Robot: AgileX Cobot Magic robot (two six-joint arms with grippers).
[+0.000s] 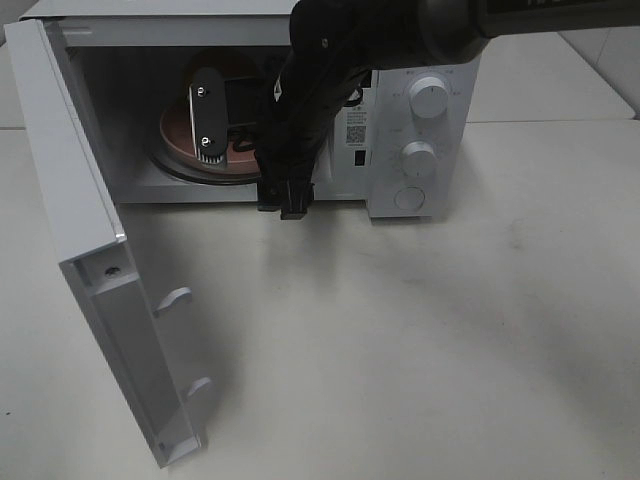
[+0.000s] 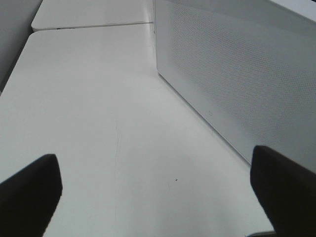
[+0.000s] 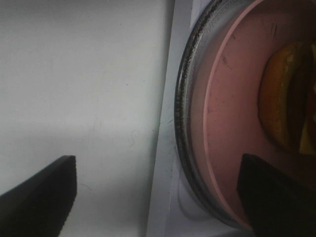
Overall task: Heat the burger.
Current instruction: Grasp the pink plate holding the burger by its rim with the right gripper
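With the burger (image 3: 284,111) on its pink plate (image 3: 232,123) inside the open microwave (image 1: 420,130), just beyond it, the right pincer (image 3: 158,197) hangs spread and empty at the opening, keeping the door (image 1: 90,270) from closing.

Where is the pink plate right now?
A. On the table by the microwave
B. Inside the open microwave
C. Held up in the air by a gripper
B: the pink plate sits on the glass turntable inside the microwave, door open.

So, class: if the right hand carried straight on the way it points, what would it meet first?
Probably the pink plate on the glass turntable, just ahead of the open right hand; depth is unclear.
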